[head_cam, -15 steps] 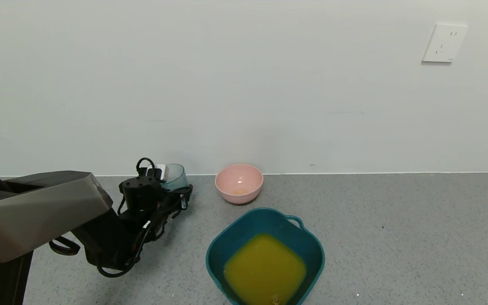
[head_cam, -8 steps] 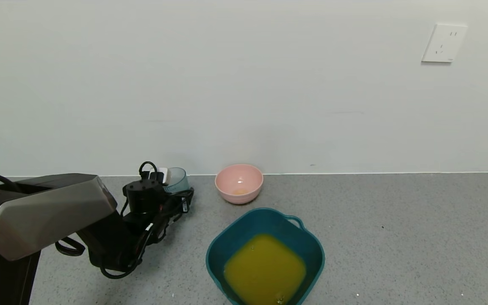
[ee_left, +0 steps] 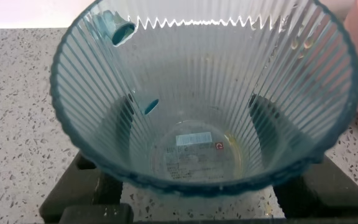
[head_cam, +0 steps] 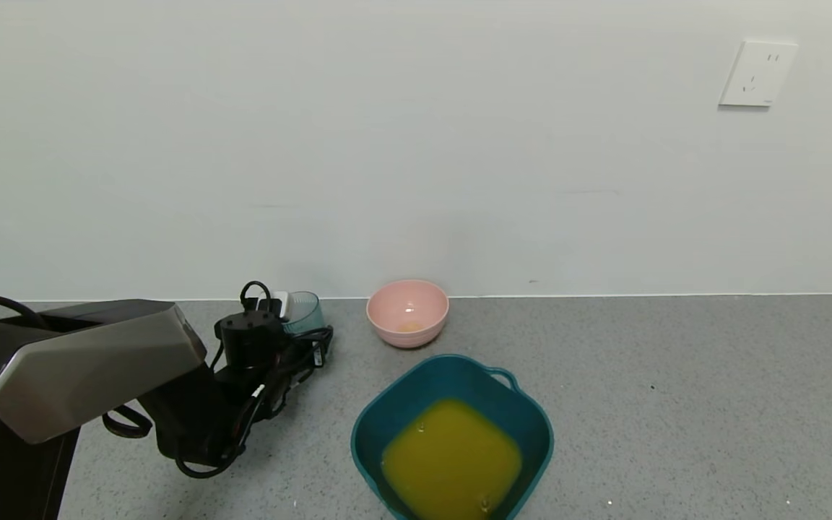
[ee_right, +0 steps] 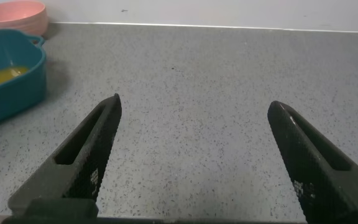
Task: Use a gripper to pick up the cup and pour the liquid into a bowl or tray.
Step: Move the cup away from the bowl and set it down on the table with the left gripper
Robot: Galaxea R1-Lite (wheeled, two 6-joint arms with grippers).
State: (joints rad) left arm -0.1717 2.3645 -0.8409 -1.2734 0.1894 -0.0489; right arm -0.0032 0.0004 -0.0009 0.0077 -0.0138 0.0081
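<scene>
Basin [head_cam: 452, 375] to the right of the left gripper [head_cam: 293, 325], holding the orange liquid [head_cam: 452, 458]; pouring looks done. Pink bowl [head_cam: 407, 312] beyond it, grey speckled counter [head_cam: 676, 404], white wall behind.

Left wrist view: cup [ee_left: 204, 93] clamped between closed fingers, empty, only a film left; release remains.

Right wrist view: right gripper [ee_right: 194, 158] spread wide, holding nothing, idle above the counter.

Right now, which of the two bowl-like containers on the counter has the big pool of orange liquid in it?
The dark teal basin, nearest the robot, holds the orange-yellow liquid. The smaller pink bowl by the wall shows only a faint trace at its bottom.
</scene>
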